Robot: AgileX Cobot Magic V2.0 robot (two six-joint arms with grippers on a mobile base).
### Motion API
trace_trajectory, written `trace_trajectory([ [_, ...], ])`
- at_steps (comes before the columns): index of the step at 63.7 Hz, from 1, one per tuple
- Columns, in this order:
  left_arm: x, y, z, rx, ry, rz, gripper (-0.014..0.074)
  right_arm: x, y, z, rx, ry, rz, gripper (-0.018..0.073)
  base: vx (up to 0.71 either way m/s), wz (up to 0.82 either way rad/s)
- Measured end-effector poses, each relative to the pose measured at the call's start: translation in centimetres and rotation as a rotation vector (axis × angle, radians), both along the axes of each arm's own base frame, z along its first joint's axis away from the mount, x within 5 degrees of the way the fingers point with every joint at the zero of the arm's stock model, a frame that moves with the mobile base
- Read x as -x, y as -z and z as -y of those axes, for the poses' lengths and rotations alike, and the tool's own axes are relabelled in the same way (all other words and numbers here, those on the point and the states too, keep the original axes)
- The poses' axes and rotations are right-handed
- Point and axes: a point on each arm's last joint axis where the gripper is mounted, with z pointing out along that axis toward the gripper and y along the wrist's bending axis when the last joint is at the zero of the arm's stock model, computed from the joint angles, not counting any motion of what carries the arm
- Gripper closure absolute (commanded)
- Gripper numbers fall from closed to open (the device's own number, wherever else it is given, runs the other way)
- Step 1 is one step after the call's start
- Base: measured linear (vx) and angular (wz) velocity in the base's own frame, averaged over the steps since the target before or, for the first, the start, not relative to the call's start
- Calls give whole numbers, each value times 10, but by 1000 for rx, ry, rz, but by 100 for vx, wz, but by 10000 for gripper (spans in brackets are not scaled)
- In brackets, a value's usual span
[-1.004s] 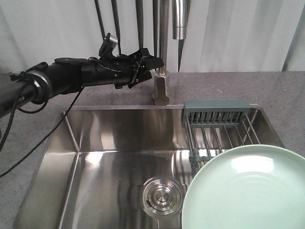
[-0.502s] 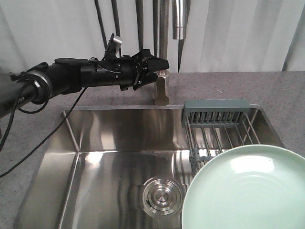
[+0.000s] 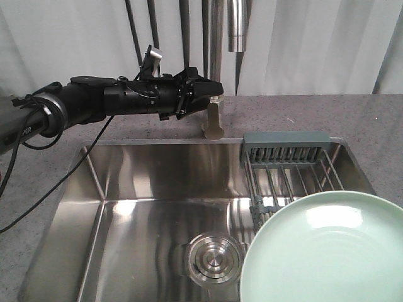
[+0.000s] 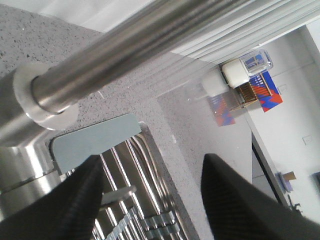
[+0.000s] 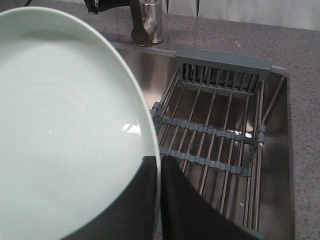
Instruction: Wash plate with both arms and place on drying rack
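Going for water, I judge
Left pincer [image 3: 217, 85] gapes at the steel faucet [image 3: 213, 123]; my right pincer [image 5: 159, 172] clamps the round mint-green plate's [image 5: 65, 125] rim.

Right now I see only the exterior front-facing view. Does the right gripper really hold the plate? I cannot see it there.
Observer: Yes. The right wrist view shows the right gripper clamped on the plate rim, one finger on each face.
Operator: And the other arm?
Observer: The left gripper is open, with nothing between its fingers and the faucet just ahead.
Operator: Is the rack free?
Observer: Yes, the drying rack holds nothing.
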Motion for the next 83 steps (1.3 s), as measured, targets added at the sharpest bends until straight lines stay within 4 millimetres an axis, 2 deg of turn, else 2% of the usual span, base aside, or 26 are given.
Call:
trace_trajectory([
  [17,8,3,3,-40,95,12,195,0,0,0,0,0,0,561,0,0],
  [35,10,3,8,-67,117,28,199,0,0,0,0,0,0,561,0,0],
  [45,9,1,0,-60,125,28,229,0,0,0,0,0,0,561,0,0],
  [53,9,-8,-17,-58,152,37,315,0,0,0,0,0,0,561,0,0],
  [68,7,-44,-81,-27,104,74,605,0,0,1,44,-7,17,561,0,0],
  [75,12,-64,-113,-22,72,71,603,-3,-2,5,141,-6,71,561,0,0],
  [83,27,-94,-141,-109,23,88,603,-3,-3,6,169,-9,87,561,0,0],
])
